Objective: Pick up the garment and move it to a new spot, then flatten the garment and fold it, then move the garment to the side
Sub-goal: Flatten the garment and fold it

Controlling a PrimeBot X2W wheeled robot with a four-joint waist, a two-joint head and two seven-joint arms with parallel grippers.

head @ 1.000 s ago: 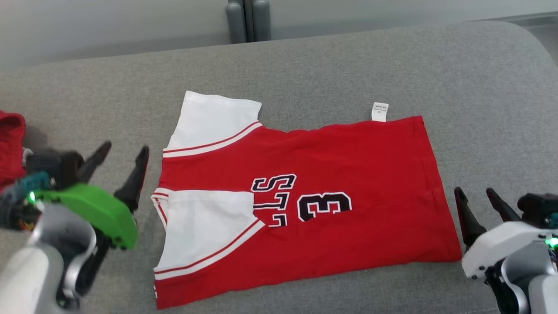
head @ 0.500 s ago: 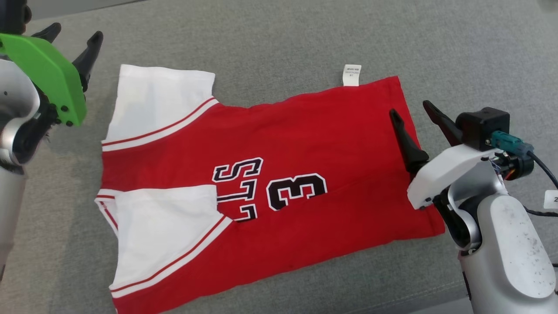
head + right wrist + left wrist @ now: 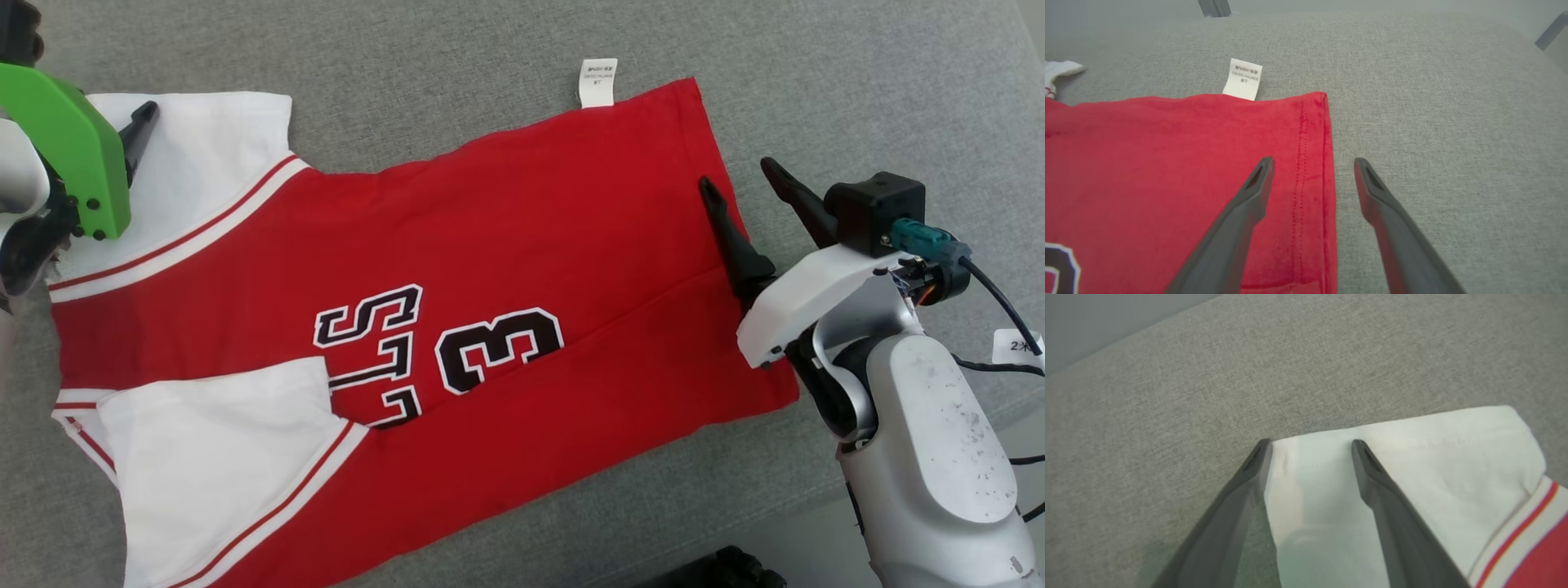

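Near you, a red-and-white jersey (image 3: 506, 269) is lying flat on the grey fabric cushion (image 3: 857, 82).
Your right gripper (image 3: 1313, 161) is hovering wide open and empty, straddling the red hem (image 3: 1314, 134); your left gripper (image 3: 1310, 443) is gaping equally wide, empty, over the white sleeve (image 3: 1433, 457). Beyond, the care label (image 3: 1242, 79) is poking out, and a pale wall (image 3: 1372, 5) is backing the cushion.

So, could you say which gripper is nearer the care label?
Right: the right gripper straddles the hem near the label; the left gripper is over the white sleeve.
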